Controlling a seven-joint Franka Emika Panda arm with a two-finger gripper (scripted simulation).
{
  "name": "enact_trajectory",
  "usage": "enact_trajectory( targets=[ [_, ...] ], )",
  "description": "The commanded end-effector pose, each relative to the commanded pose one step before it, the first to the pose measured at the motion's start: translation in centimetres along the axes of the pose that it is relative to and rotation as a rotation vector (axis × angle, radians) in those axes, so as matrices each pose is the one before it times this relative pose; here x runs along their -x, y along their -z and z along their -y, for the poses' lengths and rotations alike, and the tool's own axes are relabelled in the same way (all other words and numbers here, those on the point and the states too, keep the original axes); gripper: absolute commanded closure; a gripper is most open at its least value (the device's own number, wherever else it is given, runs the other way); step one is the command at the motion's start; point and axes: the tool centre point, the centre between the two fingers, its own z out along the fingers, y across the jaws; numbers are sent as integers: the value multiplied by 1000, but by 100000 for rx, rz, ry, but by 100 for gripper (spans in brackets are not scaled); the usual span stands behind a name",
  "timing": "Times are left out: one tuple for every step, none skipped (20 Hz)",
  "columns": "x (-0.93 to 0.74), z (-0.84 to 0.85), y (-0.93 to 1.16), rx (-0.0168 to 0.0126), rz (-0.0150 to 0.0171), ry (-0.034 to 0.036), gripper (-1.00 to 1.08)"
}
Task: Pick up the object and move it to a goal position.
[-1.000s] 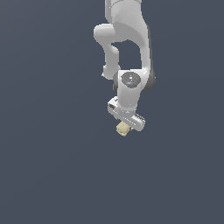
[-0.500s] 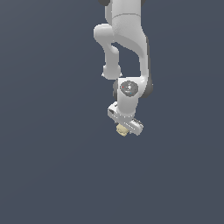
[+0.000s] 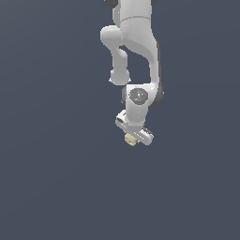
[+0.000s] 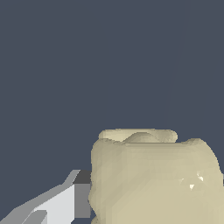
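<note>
- The arm [image 3: 136, 42] reaches down from the top of the exterior view, with the pincer [image 3: 133, 136] at its lower end.
- The object [image 3: 130, 139], a pale yellow-beige lumpy block, sits right under the pincer body in that view, partly covered by it.
- In the wrist view the object [image 4: 153, 179] fills the near field, and one finger [image 4: 65, 203] shows against its side, apparently touching.
- Pincer state: it appears to be pinching the object, but the opposite finger is hidden, so full closure is a judgement.
- No goal marker shows in either view.
- Step in hand, as judged: carry the object to the goal.
- To do it well: keep the squeeze steady, keep the wrist level, move smoothly without jerks, since the lumpy faces may give uneven contact and let the block twist or slip.
</note>
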Motion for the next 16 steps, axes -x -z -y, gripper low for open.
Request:
enact_trajectory(
  targets=[
    [-37,-61,-81,85,18,-92,108],
    [0,0,0,0,0,0,108],
    [0,0,0,0,0,0,108],
    [33,65,77,-100,-21,93,108],
    [14,4,23,0,0,0,108],
    [42,12,68,0,0,0,108],
    [70,20,114,0,0,0,108],
    [98,28,159,0,0,0,108],
    [126,36,205,0,0,0,108],
    [154,44,252,0,0,0,108],
    [182,52,298,0,0,0,108],
    [210,60,345,0,0,0,108],
    [239,69,392,0,0,0,108],
    [267,77,440,0,0,0,108],
    [296,86,489,0,0,0,108],
    [326,94,538,0,0,0,108]
  ],
)
